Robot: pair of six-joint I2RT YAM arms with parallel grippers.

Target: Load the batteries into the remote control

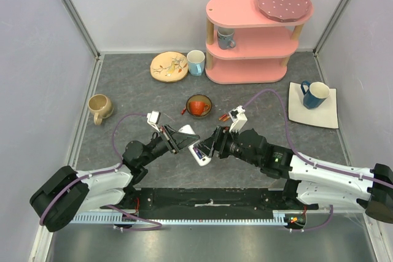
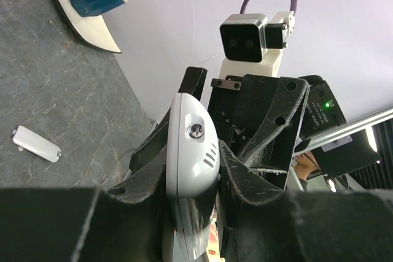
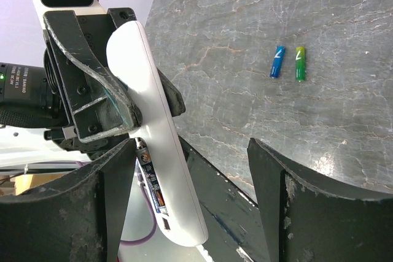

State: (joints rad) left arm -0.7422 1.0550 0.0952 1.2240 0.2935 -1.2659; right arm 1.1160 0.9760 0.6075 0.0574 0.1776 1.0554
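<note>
Right wrist view | remote control [image 3: 153,127] up off table [image 3: 245,16] at frame left, clamped in left gripper [image 3: 132,99] | right gripper [image 3: 190,151] spread apart, nothing in it | one battery [image 3: 150,176] seemingly in open slot | blue battery [image 3: 277,61] and green battery [image 3: 299,62] lying on table, upper right | likely part done, more to load

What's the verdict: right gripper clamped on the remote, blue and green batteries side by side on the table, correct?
Wrong arm: the left gripper is shut on the remote control; the right gripper stands open beside it, as the right wrist view shows. The blue battery and green battery do lie side by side on the table.
</note>
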